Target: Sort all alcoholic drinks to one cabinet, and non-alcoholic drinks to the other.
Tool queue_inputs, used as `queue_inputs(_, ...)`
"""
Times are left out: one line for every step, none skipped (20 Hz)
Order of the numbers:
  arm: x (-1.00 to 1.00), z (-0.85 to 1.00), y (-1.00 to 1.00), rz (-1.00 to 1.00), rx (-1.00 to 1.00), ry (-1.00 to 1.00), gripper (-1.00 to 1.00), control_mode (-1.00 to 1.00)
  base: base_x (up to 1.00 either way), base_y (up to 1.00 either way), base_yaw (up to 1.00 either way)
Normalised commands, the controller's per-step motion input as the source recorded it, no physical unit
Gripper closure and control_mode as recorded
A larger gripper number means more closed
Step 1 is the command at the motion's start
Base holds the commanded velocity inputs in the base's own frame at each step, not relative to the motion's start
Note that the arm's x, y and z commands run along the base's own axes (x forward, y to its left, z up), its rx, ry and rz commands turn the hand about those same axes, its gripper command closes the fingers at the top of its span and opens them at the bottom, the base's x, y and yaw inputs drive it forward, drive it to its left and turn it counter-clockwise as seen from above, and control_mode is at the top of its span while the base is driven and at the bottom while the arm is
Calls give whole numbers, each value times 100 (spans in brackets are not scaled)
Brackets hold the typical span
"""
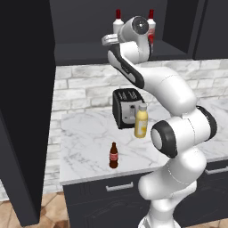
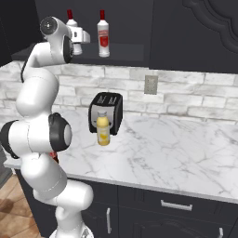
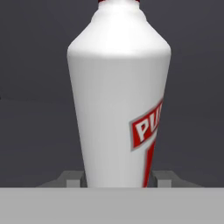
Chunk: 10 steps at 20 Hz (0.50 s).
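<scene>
Open dark cabinet point(image 2: 116, 51) above the marble desk point(image 2: 186, 153) held both white bottles upright on its shelf. Black toaster point(image 2: 106, 111) stood on the desk, yellow juice bottle point(image 2: 103, 131) just in front, small brown bottle point(image 1: 114, 156) near the desk's front edge. Pincer point(image 3: 118, 177) was closed around the left white bottle point(image 3: 118, 96); second white bottle point(image 2: 103, 36) stood beside it.

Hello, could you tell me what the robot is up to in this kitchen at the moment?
It is sorting drinks into the upper cabinets. The gripper is shut on one white red-capped bottle at the open cabinet's shelf, where a second white bottle already stands upright. The yellow juice bottle stands on the marble counter in front of the toaster, and the small brown bottle stands near the counter's front edge; neither has been put away.
</scene>
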Motion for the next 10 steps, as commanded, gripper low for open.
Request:
queue_inputs(6, -7, 0, 0, 0, 0, 100, -100, 0, 0, 0)
queue_inputs(6, -10, 0, 0, 0, 0, 100, -100, 0, 0, 0)
queue_inputs(5, -10, 0, 0, 0, 0, 100, -100, 0, 0, 0)
queue_inputs(5, -7, 0, 0, 0, 0, 100, -100, 0, 0, 0)
queue_inputs(4, -7, 0, 0, 0, 0, 100, -100, 0, 0, 0)
queue_inputs(3, -5, 0, 0, 0, 0, 100, -100, 0, 0, 0)
queue_inputs(3, -6, 0, 0, 0, 0, 100, -100, 0, 0, 0)
queue_inputs(3, -4, 0, 0, 0, 0, 100, -100, 0, 0, 0)
queue_inputs(3, -5, 0, 0, 0, 0, -100, -100, 0, 0, 0)
queue_inputs(1, -4, 0, 0, 0, 0, -100, -100, 0, 0, 0)
